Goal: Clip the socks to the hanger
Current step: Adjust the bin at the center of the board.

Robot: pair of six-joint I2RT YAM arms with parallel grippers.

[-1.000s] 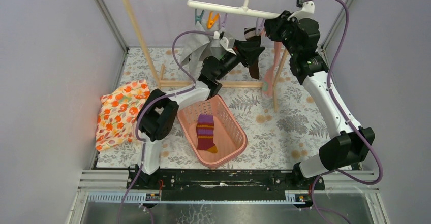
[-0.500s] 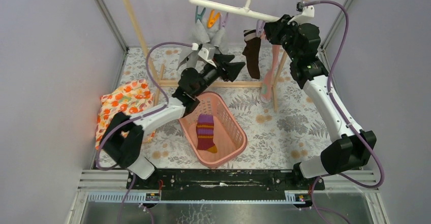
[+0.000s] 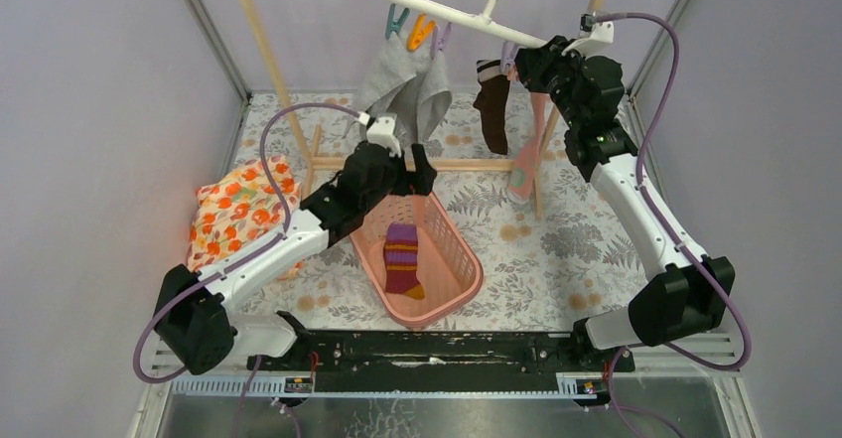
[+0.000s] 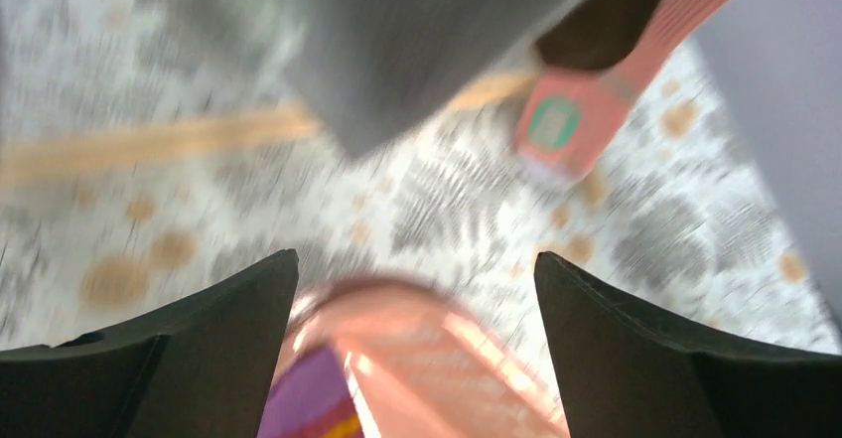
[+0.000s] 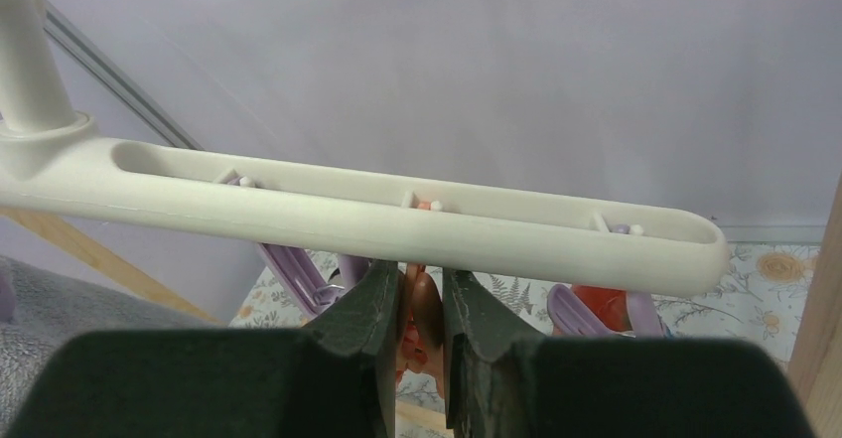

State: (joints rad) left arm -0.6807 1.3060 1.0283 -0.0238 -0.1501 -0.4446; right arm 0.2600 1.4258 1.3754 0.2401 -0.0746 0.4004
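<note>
The purple sock (image 3: 402, 257) lies flat inside the pink basket (image 3: 465, 255), just below the left gripper (image 4: 415, 256), whose jaws stand wide apart and empty over the basket's far rim, while high beyond the basket the right gripper (image 5: 421, 271) pinches an orange clip (image 5: 422, 309) under the white hanger (image 5: 397, 215).
</note>
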